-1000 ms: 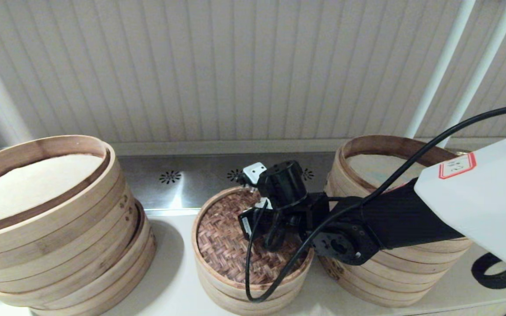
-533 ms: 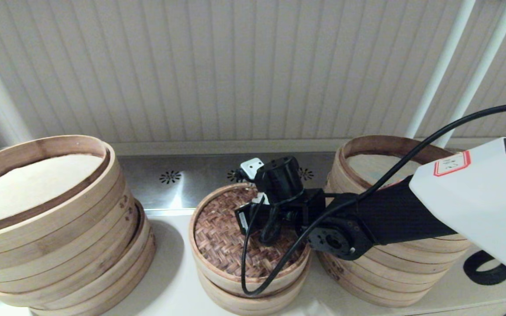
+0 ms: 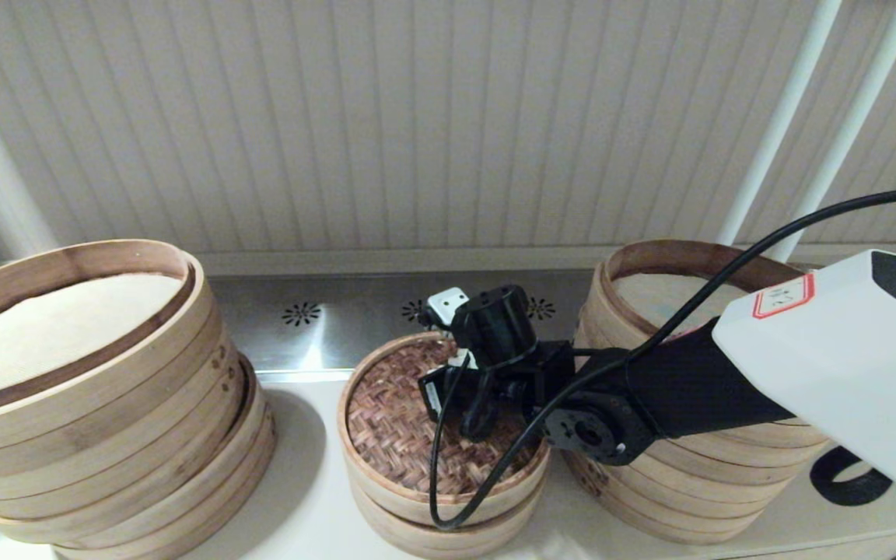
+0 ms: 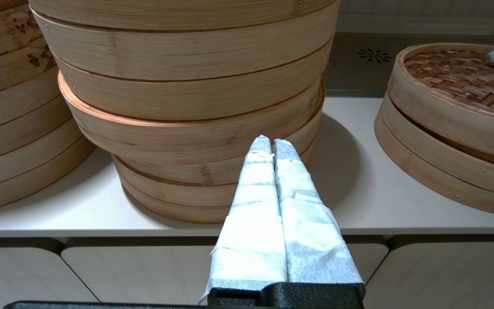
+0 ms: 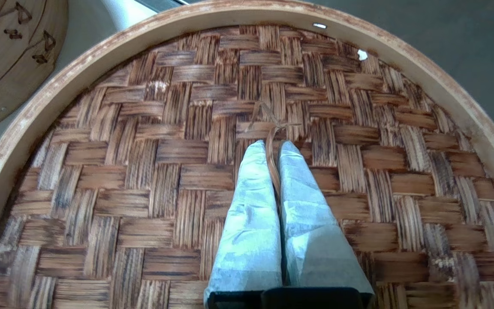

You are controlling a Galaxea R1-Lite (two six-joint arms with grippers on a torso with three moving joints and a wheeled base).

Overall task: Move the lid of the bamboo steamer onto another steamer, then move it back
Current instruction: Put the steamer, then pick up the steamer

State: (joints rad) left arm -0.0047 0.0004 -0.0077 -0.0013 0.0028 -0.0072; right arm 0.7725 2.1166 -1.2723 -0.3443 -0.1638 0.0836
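Note:
The bamboo steamer lid [image 3: 393, 435], dark woven top in a pale rim, lies slightly tilted over a low pale steamer tray [image 3: 448, 537] at the counter's middle. The tray's inside is hidden under it. My right gripper [image 3: 473, 416] reaches in from the right, over the lid's centre. In the right wrist view the gripper [image 5: 271, 146] is shut on the thin loop handle [image 5: 271, 135] of the lid [image 5: 144, 171]. My left gripper [image 4: 272, 141] is shut and empty, held low before the counter's front edge, facing the left stack. The lid [image 4: 457, 77] and the tray [image 4: 435, 171] lie to its right.
A wide leaning stack of steamer tiers [image 3: 90, 404] fills the left. A tall stack [image 3: 689, 498] stands right of the lid, under my right arm. A black ring [image 3: 848, 474] on my right arm shows at far right. A steel strip [image 3: 339, 319] and a panelled wall close the back.
The right gripper raised the lid and carried it a little left, then brought it lower again over the tray. The left gripper shows only now.

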